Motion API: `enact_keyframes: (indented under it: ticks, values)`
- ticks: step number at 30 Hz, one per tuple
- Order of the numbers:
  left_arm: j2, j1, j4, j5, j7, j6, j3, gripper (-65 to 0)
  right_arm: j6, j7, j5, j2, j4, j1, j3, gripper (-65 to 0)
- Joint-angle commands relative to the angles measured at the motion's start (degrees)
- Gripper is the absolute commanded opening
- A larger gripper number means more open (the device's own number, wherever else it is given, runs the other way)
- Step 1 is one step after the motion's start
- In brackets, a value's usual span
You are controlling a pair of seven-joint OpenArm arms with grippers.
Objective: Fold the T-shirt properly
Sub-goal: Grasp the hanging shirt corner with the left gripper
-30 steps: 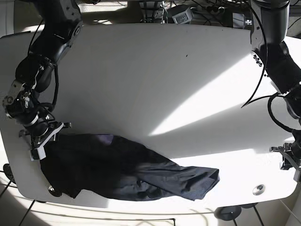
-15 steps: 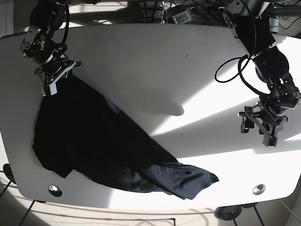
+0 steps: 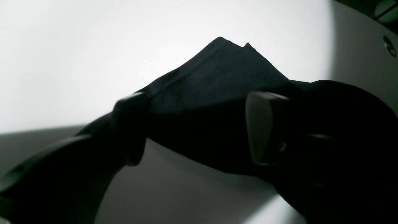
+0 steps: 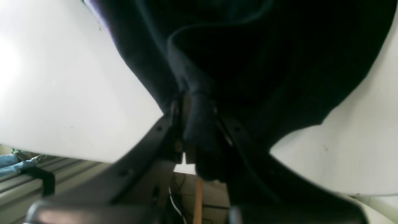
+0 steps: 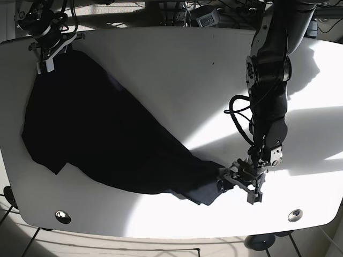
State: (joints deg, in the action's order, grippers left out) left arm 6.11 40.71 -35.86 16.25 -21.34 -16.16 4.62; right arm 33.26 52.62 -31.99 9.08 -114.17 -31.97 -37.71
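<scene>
Right pincer (image 5: 52, 52) is clenching the T-shirt (image 5: 102, 139) at the bench's (image 5: 177, 69) far corner while left pincer (image 5: 238, 179), jaws parted, is straddling the opposite end, apparently to stretch it flat.

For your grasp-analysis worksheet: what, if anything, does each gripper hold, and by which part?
The right gripper is shut on the T-shirt at its far edge. The left gripper straddles the near corner, jaws open, gripping nothing.
</scene>
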Motion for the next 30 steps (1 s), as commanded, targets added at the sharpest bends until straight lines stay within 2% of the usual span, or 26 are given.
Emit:
enact_keyframes:
  ticks: [1,2,3,5,7,10,14,16,17,18,20,21,22,24,26,28,30]
  values:
    - [-1.0,4.4,6.5,0.7,5.8,0.2,-3.0,-19.7,0.28,-1.3,-1.0,0.4,-1.0,-0.2,-0.5,-63.1]
    - [-1.1,4.8,9.4,0.7,8.3,1.9,-4.1,-19.7,0.28,-1.3,-1.0,0.4,-1.0,-0.2,-0.5,-63.1]
    - [-1.1,4.9,11.0,0.6,11.6,5.9,-5.8,-19.7,0.28,-1.3,-1.0,0.4,-1.1,-0.2,-0.5,-63.1]
    - [-0.9,4.6,12.2,0.6,15.9,10.7,-10.3,-19.7,0.28,-1.3,-0.9,0.4,-1.1,-0.2,-0.6,-63.1]
    - [-0.8,4.6,13.7,0.8,16.9,12.6,-14.2,-19.7,0.28,-1.3,-1.0,0.3,-1.1,-0.2,-0.6,-63.1]
    - [-0.8,4.6,16.9,0.8,16.9,10.1,-14.9,-19.7,0.28,-1.3,-1.1,0.2,-1.1,0.0,-0.6,-63.1]
    - [-1.1,4.6,18.6,0.8,16.8,2.0,-14.9,-20.1,0.28,-1.3,-1.1,0.2,-1.1,0.2,-0.6,-63.1]
    - [-1.2,4.6,19.3,0.9,14.7,-1.2,-15.0,-20.6,0.28,-1.3,-1.1,0.1,-1.1,0.2,-0.6,-63.1]
    - [-1.2,4.6,19.1,0.9,12.6,-3.0,-14.7,-22.4,0.2,-1.3,-1.1,0.1,-1.1,0.3,-0.6,-63.1]
    - [-1.2,4.6,19.1,0.9,11.9,-3.9,-14.7,-27.5,0.2,-1.3,-1.1,0.1,-1.1,0.3,-0.6,-63.1]
    - [-1.0,4.6,19.1,1.0,11.8,-4.7,-14.6,-46.7,0.2,-1.3,-1.2,0.1,-1.1,0.3,-0.6,-63.1]
    - [-0.8,4.6,19.1,0.8,11.8,-5.0,-14.6,-62.2,0.2,-1.4,-1.2,0.1,-1.1,0.3,-0.6,-63.1]
    - [-0.7,4.6,19.1,0.7,11.8,-5.0,-14.6,-65.0,0.2,-1.4,-1.2,0.1,-1.1,0.3,-0.6,-63.1]
    - [1.6,4.6,19.1,1.1,11.7,-5.1,-14.2,-65.0,0.2,-1.4,-1.0,-1.1,-1.1,1.3,-0.7,-63.1]
    - [4.2,4.5,19.1,1.1,10.9,-5.2,-9.9,-65.0,0.11,-1.4,-1.1,-1.3,-1.1,1.9,-0.7,-63.1]
    - [7.3,2.4,18.3,1.0,8.6,-8.6,-4.7,-65.0,0.02,-1.4,-1.0,-1.4,-1.0,4.0,-0.7,-63.1]
    - [10.3,0.6,14.8,0.9,6.9,-10.5,-2.0,-65.0,-0.16,-1.4,-0.9,-2.3,-1.0,6.5,-0.5,-63.1]
